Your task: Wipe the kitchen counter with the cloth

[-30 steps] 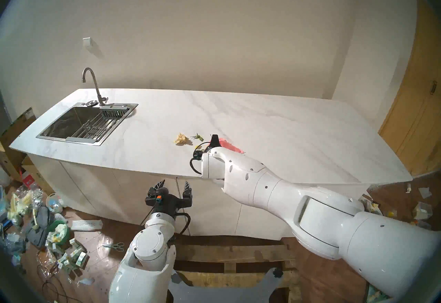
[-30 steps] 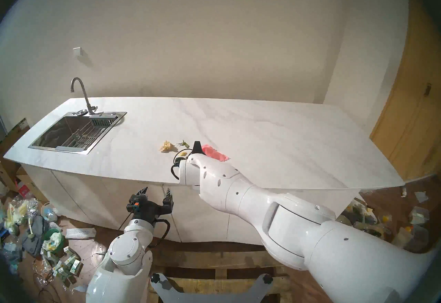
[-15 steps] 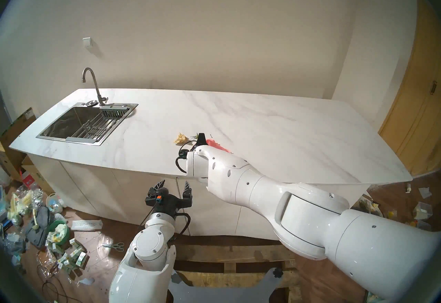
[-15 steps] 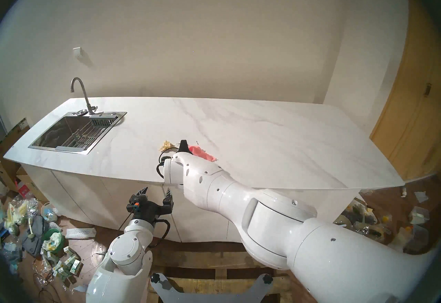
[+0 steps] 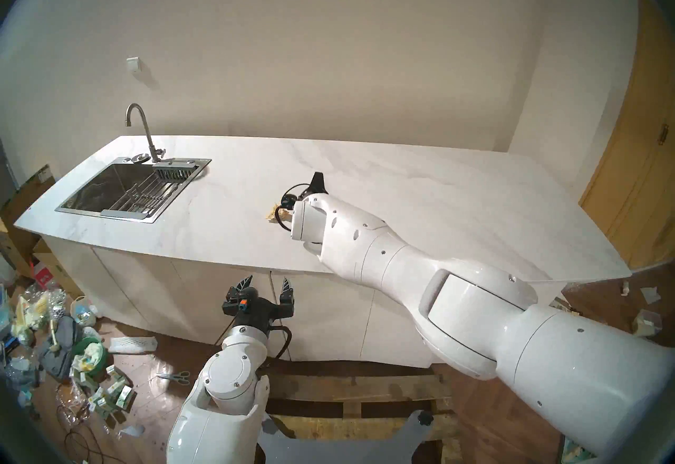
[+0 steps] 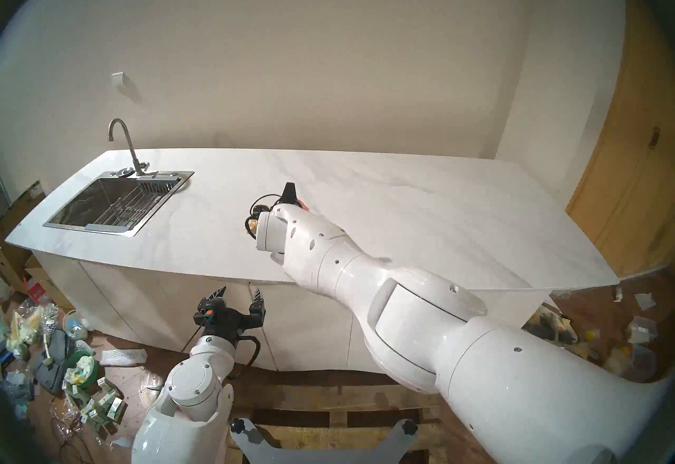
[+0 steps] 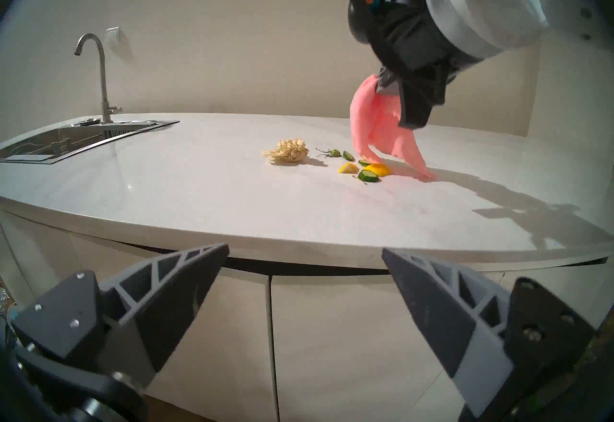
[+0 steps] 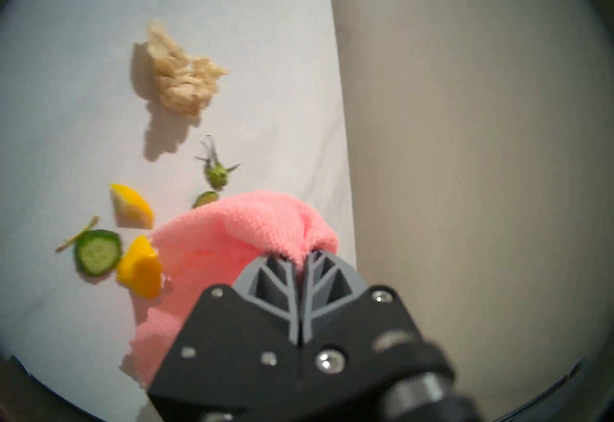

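The right tool [image 8: 300, 265], clenched on the pink cloth [image 8: 239, 245], hangs it mid-counter [image 7: 166, 198] with its lower corner touching beside food scraps [image 7: 365, 172], while the left tool [image 7: 304, 255] gapes below the counter's front edge.

Right arm [image 5: 420, 262], glossy white segmented shell, reaches from lower right across the frame, wrist raised, pointing forward and slightly down. Right gripper [image 8: 300, 261], black body with grey ribbed triangular fingers [image 8: 265, 278], has jaws pressed together, pinching a fold of salmon-pink soft cloth [image 7: 375, 125] that hangs beneath it. Left arm [image 5: 233, 375], same white shell, is folded low near the body. Left gripper [image 7: 304, 261] points forward roughly level, dark ribbed fingers [image 7: 186, 271] spread wide, nothing between them.
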### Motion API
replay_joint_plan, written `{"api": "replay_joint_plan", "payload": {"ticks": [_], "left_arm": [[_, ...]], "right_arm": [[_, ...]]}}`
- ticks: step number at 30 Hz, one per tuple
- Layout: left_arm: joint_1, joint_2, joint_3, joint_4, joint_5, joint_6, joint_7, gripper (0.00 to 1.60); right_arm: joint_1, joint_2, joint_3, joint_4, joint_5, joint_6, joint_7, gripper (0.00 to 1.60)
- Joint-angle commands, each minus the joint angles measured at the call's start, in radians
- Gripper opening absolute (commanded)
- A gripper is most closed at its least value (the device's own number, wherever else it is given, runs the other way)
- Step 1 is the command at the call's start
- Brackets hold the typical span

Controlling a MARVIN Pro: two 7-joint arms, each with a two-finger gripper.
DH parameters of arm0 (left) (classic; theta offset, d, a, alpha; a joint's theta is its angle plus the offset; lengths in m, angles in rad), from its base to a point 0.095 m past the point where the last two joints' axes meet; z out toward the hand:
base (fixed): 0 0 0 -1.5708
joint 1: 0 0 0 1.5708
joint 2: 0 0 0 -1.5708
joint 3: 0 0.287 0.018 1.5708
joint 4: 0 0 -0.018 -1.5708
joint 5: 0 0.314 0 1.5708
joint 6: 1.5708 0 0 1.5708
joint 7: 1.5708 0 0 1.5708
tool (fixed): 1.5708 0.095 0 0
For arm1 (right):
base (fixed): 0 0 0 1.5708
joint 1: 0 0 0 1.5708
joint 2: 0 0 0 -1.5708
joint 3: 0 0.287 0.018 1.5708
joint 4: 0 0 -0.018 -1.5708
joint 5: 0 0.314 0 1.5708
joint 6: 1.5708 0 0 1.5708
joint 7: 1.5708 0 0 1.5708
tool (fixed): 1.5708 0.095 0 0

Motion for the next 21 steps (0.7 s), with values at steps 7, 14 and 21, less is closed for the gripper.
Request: {"api": "replay_joint_plan", "payload": {"ticks": [7,14,21], "left_arm": [[-0.003,0.000,0.002,-0.032,-0.002,-0.007,-0.003,1.60],[-0.002,0.000,0.003,-0.034,-0.003,-0.006,-0.003,1.60],[-0.004,0.001,0.003,-0.032,-0.003,-0.007,-0.002,1.60]], "right_arm": [[0.026,0.087,0.015,-0.009,-0.066,0.061,-0.156,0.00],[0.039,0.058,0.013,0.139,-0.063,-0.008,-0.181,0.00],[0.018,-0.018,-0.042,0.255,-0.058,-0.069,-0.080,0.00]]}}
